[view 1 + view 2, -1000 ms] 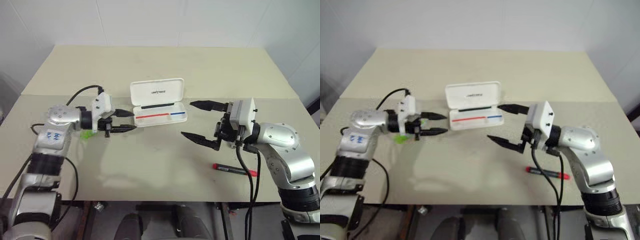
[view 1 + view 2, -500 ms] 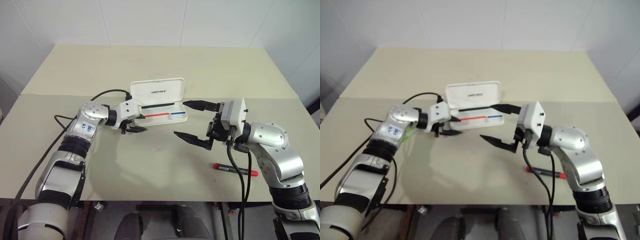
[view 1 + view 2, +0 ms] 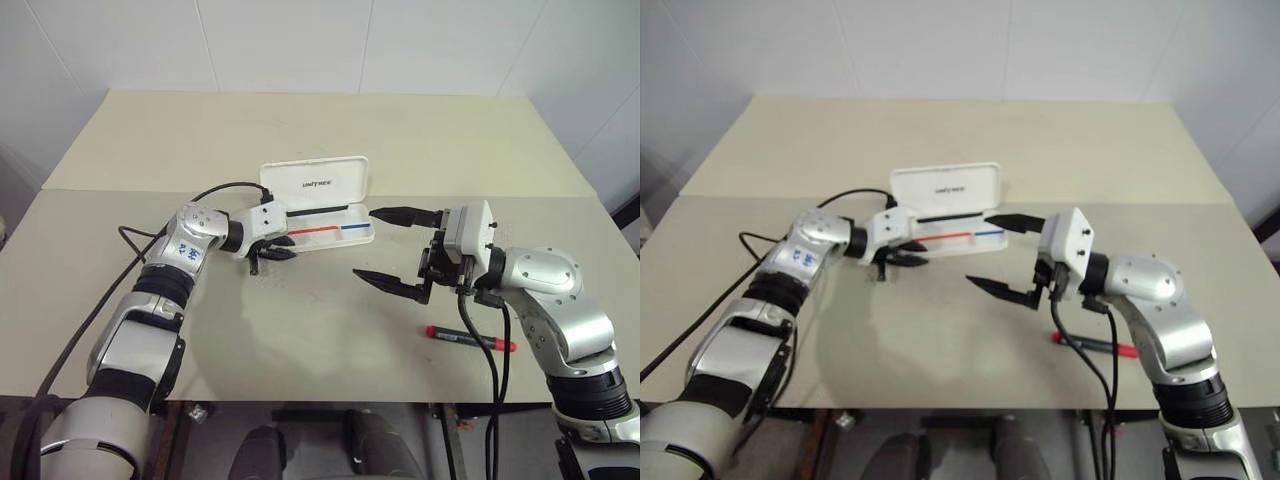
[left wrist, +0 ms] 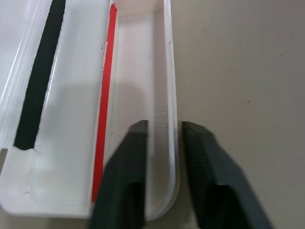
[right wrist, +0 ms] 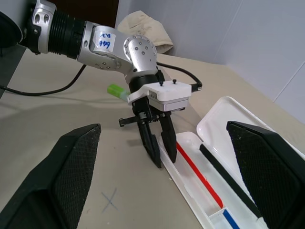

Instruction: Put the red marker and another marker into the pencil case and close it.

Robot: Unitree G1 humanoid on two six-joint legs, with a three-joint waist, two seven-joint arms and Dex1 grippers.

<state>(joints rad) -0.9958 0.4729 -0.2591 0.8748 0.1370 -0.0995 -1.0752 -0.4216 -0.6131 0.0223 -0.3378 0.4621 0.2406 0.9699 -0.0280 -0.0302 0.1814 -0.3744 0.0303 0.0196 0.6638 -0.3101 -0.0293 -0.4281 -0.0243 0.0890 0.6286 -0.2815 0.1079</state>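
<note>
The white pencil case lies open at the table's middle, lid upright, with a red and a blue stripe in its tray. My left gripper is at the tray's left end; in the left wrist view its fingers sit tight on either side of the tray's front wall. The lime-green marker lies on the table behind my left wrist. The red marker lies near the front right. Above and left of it, my right gripper hangs wide open and empty, pointing at the case.
A black cable loops from my left wrist over the table. A seam crosses the tabletop behind the case. A pencilled cross marks the surface in front of the case.
My left arm reached right and down from beside the green marker to the case's left end, and its fingers narrowed around the tray's front wall. The right arm shifted slightly left, toward the case.
</note>
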